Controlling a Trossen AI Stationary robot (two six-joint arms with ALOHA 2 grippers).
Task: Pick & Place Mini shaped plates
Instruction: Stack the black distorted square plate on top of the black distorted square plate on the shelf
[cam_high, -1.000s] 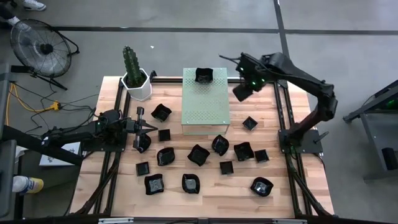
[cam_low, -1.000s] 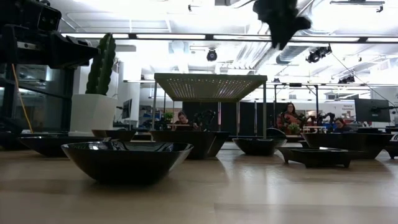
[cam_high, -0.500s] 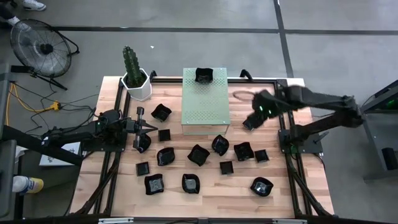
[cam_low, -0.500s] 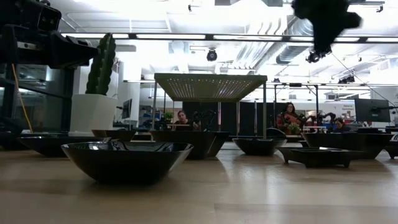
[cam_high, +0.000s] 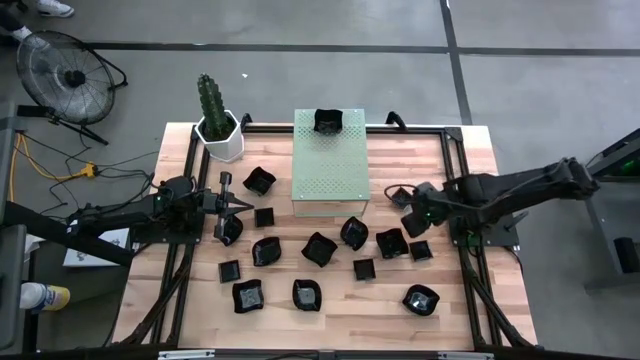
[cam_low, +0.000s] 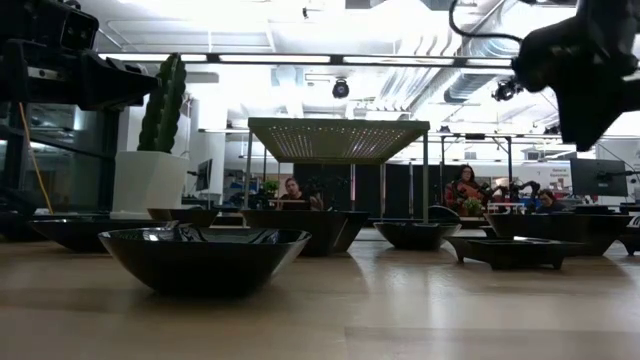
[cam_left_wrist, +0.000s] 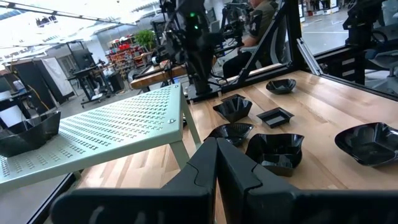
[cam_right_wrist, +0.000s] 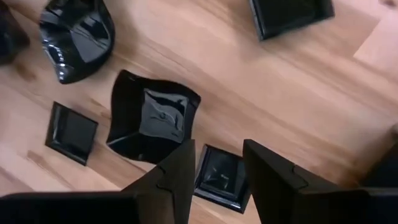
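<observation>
Several glossy black mini shaped plates (cam_high: 319, 248) lie flat on the wooden table, and one plate (cam_high: 327, 121) sits on the far end of the pale green perforated block (cam_high: 331, 165). My right gripper (cam_high: 413, 222) hangs open to the right of the block and points down. In its wrist view (cam_right_wrist: 217, 152) a small square plate (cam_right_wrist: 217, 177) shows between the fingers, with a wavy square plate (cam_right_wrist: 152, 118) beside it; the fingers touch neither. My left gripper (cam_high: 228, 205) waits shut at the left, level, holding nothing (cam_left_wrist: 217, 149).
A white hexagonal pot with a cactus (cam_high: 218, 135) stands at the far left corner. Black frame rails (cam_high: 455, 180) run along the table's sides. Bare wood (cam_high: 340, 320) lies along the near edge. People sit at benches in the room beyond the table (cam_low: 465, 188).
My right gripper has swung from beside the block's far right corner toward the near edge and down, and has tipped to point more steeply downward. It now hangs over the plates right of the block. Its fingers have stayed open. No plate has moved.
</observation>
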